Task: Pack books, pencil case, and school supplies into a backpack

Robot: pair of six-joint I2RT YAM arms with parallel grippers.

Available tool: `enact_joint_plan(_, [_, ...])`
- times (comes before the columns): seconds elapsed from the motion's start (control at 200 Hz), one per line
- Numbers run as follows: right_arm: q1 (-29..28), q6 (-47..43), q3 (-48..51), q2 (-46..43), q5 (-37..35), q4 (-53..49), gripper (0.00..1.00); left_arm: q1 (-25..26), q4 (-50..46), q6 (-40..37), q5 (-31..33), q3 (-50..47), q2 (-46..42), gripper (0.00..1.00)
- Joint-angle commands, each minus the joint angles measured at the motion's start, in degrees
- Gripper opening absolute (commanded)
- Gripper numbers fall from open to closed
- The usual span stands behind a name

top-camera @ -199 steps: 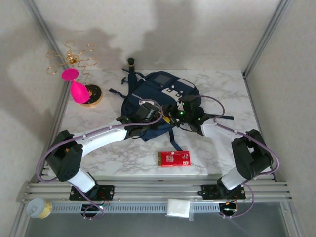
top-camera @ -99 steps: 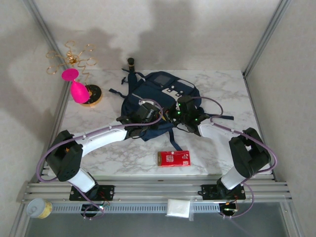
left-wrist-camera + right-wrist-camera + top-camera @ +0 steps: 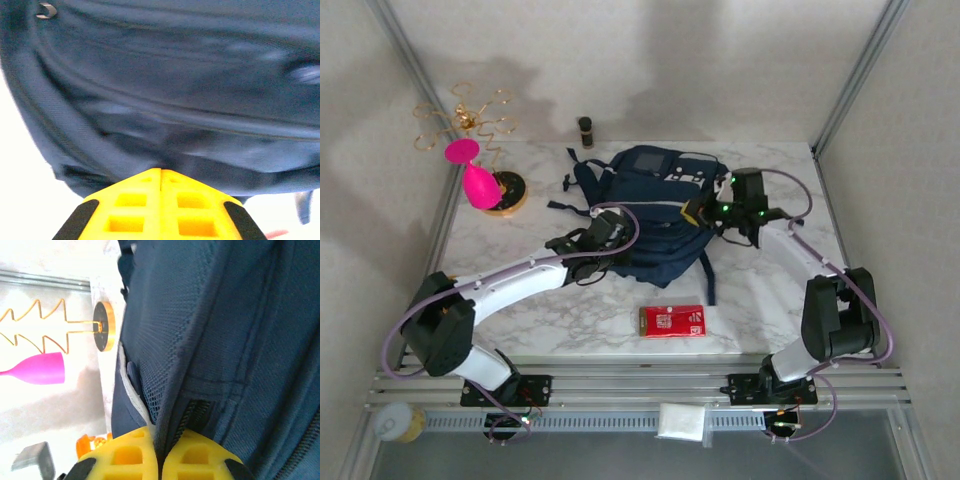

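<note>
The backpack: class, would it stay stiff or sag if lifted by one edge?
Probably sags: the backpack folds where the right hand pinches its fabric. Unlikely to roll, since it lies broad on the table. Its loose straps may snag.

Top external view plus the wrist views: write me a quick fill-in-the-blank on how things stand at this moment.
1. The backpack lies on a table with a ___ pattern.
2. The right gripper is ___ on the backpack's fabric.
3. The flat rectangle near the table's front edge is ___.
4. The goblet at the far left is ___.

Missing words: marble; shut; red; pink.
</note>
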State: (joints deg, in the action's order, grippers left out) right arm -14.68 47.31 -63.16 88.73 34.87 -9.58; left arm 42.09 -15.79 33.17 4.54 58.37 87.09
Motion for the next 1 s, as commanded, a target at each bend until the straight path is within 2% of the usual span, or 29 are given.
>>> enact_joint_plan(0.0, [3.37,-10.05,-7.48,1.71,2.87,-3.23,0.0,-0.92,-1.27,-0.32,0.85,1.62,2.58,0.0])
enact_joint_plan(0.13, [2.88,-8.2,-7.1,2.1,3.34,-1.54,0.0,-0.12,2.34,-1.79,-4.13,3.36,3.6,0.0])
enact_joint_plan(0.195, [2.76,-6.65,-5.22,1.54,5.38,0.6,0.0,1.29,4.05,-3.59,-3.81,3.93,2.49,0.0])
enact_joint_plan(0.285, [2.51,-7.44,-5.16,0.78,4.19,-0.18,0.0,1.77,7.37,-7.57,-4.9,4.47,1.11,0.0])
enact_joint_plan(0.34, [2.45,-7.58,-5.35,0.44,3.86,-0.37,0.0,1.94,9.82,-12.3,-6.62,5.07,1.22,0.09])
enact_joint_plan(0.531, [2.47,-6.8,-5.93,1.33,6.02,0.25,0.0,1.73,14.96,-24.37,-6.9,7.32,3.39,0.27])
enact_joint_plan(0.621, [2.52,-6.36,-5.84,1.14,5.76,0.75,0.0,0.53,16.7,-28.35,-10.09,7.46,5.26,0.35])
enact_joint_plan(0.776, [2.54,-6.09,-5.97,0.57,5.89,0.97,0.0,-0.75,19.0,-30.5,-15.68,8.59,9.15,0.41])
enact_joint_plan(0.996, [2.44,-4.57,-4.97,0.39,6.58,3.48,0.0,-1.39,22.97,-28.08,-16.91,11.35,13.72,0.44])
